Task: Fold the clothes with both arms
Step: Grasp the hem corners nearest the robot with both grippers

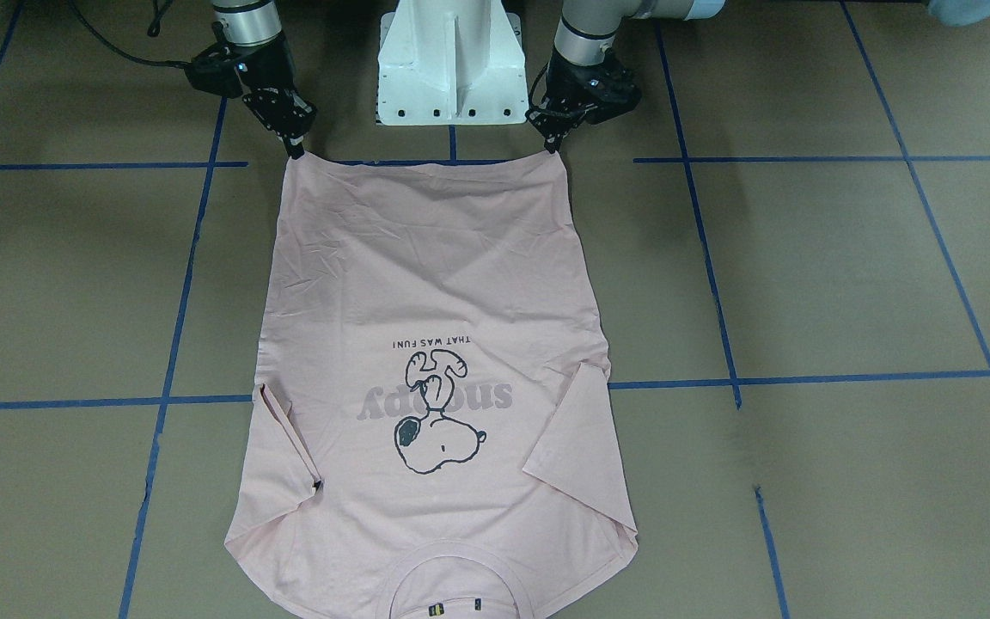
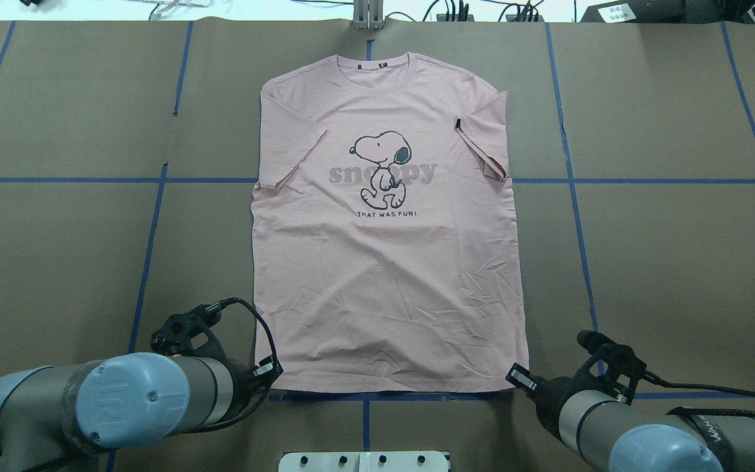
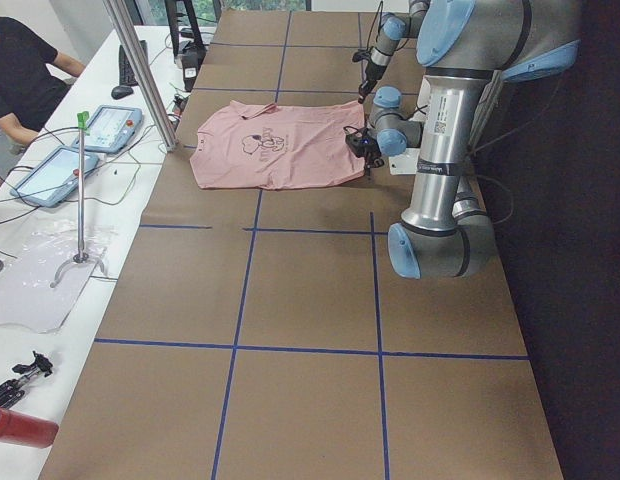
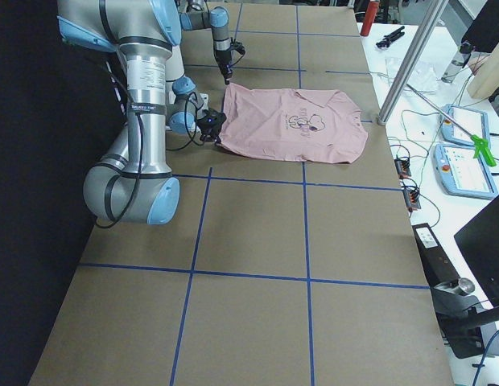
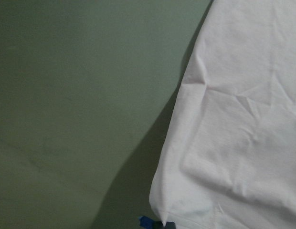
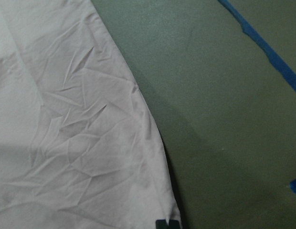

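I see the T-shirt point(image 1: 435, 284) flat, print up, mid-frame on the counter point(image 1: 847, 275). The left tool point(image 1: 553, 144), upper right, and the right tool point(image 1: 296, 153), upper left, each pinch a hem corner.

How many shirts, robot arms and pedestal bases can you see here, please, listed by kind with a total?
Pink T-shirt: 1
Robot arms: 2 (left arm, right arm)
White pedestal base: 1
Total: 4

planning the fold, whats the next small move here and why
Probably raise both hem corners together a little: the left tool and right tool each seem pinched on a bottom corner of the shirt, which lies flat at full length.
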Controlling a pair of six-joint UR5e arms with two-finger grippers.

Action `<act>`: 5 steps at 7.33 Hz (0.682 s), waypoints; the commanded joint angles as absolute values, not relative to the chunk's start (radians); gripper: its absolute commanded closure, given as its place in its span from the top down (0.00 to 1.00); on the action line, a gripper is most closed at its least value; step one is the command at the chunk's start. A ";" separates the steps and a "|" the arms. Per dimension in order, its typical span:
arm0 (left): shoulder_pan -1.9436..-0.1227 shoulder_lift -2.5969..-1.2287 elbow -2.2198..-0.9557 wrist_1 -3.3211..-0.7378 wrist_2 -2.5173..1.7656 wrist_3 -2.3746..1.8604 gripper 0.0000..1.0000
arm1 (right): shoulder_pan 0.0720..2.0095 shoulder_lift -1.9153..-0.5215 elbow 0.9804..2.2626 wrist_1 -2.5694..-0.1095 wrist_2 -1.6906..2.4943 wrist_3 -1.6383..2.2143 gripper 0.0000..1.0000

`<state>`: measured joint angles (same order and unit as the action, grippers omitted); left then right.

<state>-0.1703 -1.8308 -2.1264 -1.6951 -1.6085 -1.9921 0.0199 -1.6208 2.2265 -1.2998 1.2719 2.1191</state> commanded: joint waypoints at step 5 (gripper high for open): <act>-0.240 -1.883 -2.274 -1.560 -1.603 -1.981 0.00 | 0.116 -1.731 2.441 -1.299 1.278 1.931 0.00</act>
